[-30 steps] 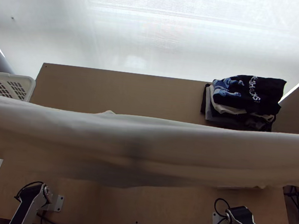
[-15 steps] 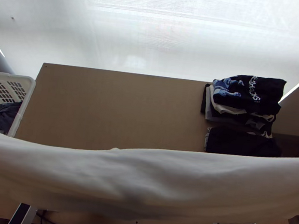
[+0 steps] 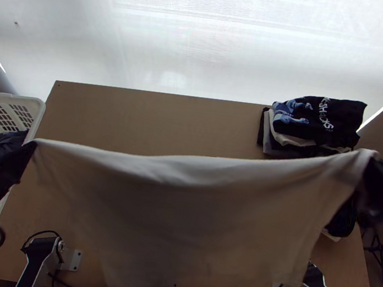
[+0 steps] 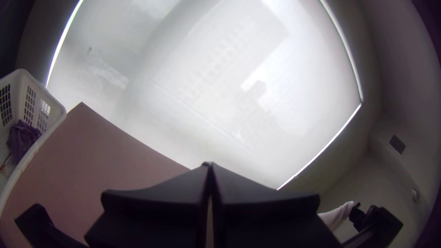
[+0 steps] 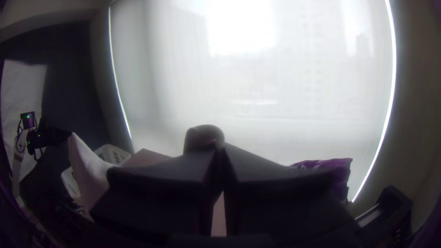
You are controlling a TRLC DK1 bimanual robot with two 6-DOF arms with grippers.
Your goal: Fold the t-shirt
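Two holds noted, top view: left gripper (image 3: 30, 150) clamps one end of the pale t-shirt's (image 3: 183, 214) upper edge at nine o'clock; right gripper (image 3: 373, 160) clamps the other at three. Shirt hangs spread between them (edge sagging slightly) over the table (image 3: 139, 118). Folded clothes (image 3: 318, 122) lie toward two o'clock; white basket (image 3: 40, 112), nine.
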